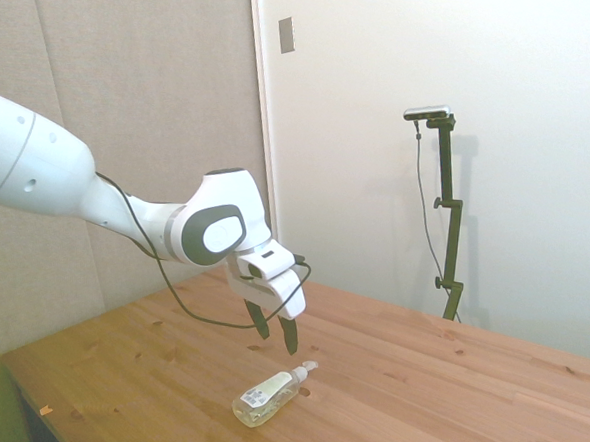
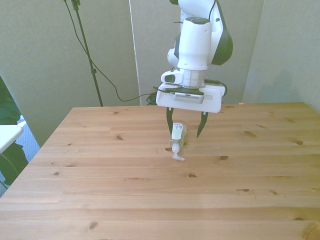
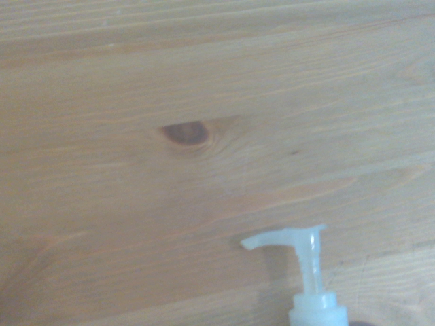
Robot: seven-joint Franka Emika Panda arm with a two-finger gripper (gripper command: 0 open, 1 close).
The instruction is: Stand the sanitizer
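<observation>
The sanitizer (image 2: 176, 136) is a small clear bottle with yellowish liquid, a white label and a white pump top, and it lies on its side on the wooden table (image 2: 125, 190). In the side view the sanitizer (image 1: 269, 395) points its pump away from the table's near edge. My gripper (image 2: 185, 121) hangs open just above the bottle's body, one finger on each side of it, not touching. The side view shows the gripper (image 1: 273, 328) a little above and behind the pump. The wrist view holds only the pump top (image 3: 306, 272) over bare wood.
A dark knot (image 3: 185, 132) marks the wood near the pump. At the front view's left edge a white surface (image 2: 7, 134) and a green plant leaf (image 2: 10, 155) stand beside the table. A black cable (image 2: 100, 70) hangs behind the far edge.
</observation>
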